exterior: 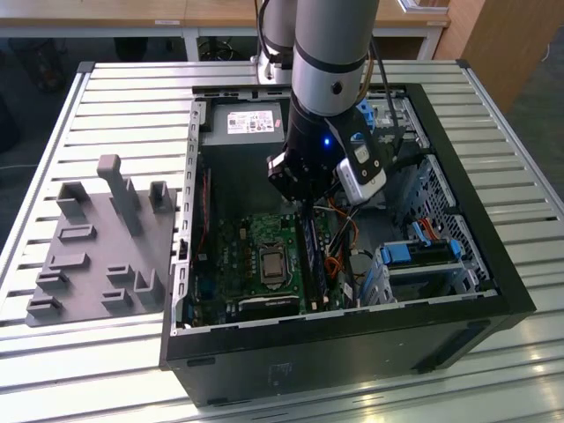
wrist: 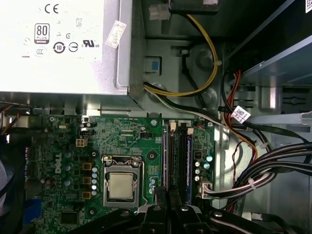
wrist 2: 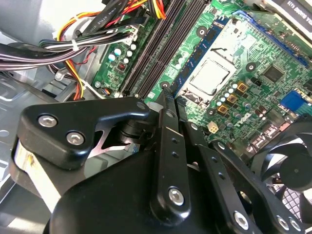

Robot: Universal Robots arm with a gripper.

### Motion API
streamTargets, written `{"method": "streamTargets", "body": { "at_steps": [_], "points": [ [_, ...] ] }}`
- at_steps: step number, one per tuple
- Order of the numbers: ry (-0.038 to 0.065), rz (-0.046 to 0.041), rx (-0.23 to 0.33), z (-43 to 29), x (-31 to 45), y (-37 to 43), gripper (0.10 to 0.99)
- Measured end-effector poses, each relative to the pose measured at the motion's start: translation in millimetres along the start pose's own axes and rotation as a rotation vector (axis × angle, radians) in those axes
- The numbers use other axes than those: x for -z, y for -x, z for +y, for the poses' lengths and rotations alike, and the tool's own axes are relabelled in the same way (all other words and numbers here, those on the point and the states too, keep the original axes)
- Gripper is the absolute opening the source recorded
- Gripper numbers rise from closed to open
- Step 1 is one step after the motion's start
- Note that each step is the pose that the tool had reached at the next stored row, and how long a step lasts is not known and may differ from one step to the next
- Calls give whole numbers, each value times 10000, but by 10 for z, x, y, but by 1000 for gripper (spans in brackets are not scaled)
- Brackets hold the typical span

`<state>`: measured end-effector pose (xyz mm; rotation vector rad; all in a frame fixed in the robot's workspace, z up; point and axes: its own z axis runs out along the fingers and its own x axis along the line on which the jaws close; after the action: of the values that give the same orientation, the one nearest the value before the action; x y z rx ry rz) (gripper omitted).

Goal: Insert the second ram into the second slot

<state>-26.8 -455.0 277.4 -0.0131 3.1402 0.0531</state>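
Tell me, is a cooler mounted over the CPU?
No, in the first wrist view the CPU sits bare in its socket, its metal lid uncovered.

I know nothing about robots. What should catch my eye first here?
A thick grey robot arm reaches down into an open black computer case on a slatted metal table. Its gripper hangs over the memory slots, beside the silver processor on the green motherboard.

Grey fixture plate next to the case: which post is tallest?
The thin post near the plate's middle. It rises far above the short blocks around it.
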Motion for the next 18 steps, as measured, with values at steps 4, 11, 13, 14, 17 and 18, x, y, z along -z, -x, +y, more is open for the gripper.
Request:
{"method": "streamTargets", "body": {
  "at_steps": [4, 11, 13, 14, 17, 18],
  "points": [
    [1, 0, 0, 0, -7, 0, 137],
    [-1, 15, 0, -1, -20, 0, 137],
    [-3, 15, -1, -1, -21, 0, 137],
    [-3, 15, 0, -1, -22, 0, 137],
    [-3, 16, 0, -1, -33, 0, 137],
    [-1, 18, 0, -1, -38, 0, 137]
  ]
}}
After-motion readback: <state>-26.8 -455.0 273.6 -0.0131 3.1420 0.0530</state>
